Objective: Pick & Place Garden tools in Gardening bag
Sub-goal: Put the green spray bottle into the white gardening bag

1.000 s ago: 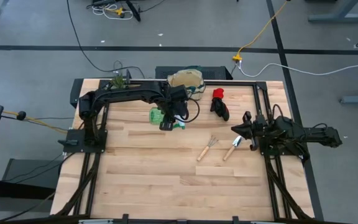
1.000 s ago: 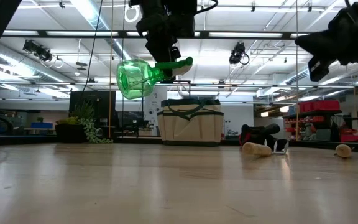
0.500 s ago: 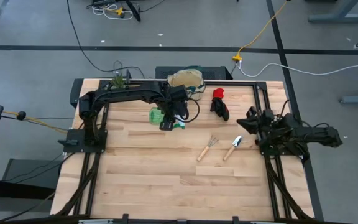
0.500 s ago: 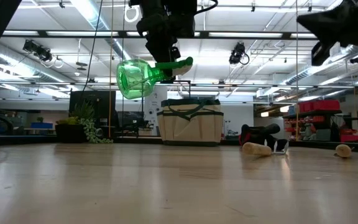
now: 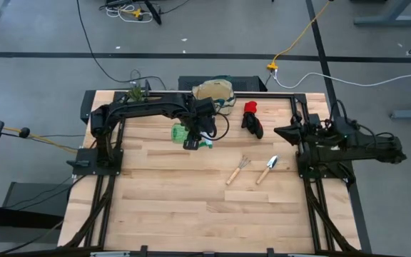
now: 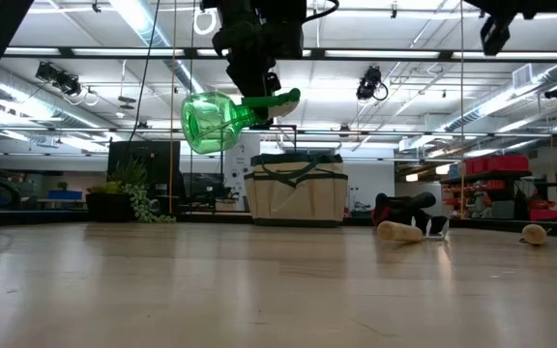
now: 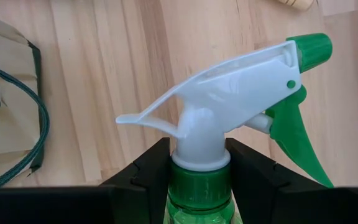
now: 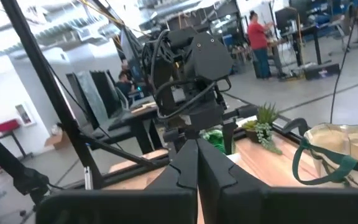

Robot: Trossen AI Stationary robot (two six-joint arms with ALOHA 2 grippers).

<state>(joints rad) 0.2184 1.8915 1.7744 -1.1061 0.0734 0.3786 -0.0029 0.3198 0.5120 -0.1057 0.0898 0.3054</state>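
A: Left gripper (image 5: 193,135) is stretched across the table, hanging mid-air, fingers pinching the green spray bottle (image 6: 222,118) at its neck, just short of the gardening bag (image 5: 215,93).

B: Right gripper (image 5: 280,131) is pressed together at the right edge, raised. Glove (image 5: 251,118), rake (image 5: 237,170) and trowel (image 5: 267,169) lie apart on open wood; the plant (image 5: 136,93) looks clear, probably.

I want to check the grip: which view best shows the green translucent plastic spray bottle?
The left wrist view: the green translucent spray bottle fills it, the neck between the left gripper fingers. The low view shows it whole, hanging mid-air; the high view a small green patch; the right wrist view a sliver.
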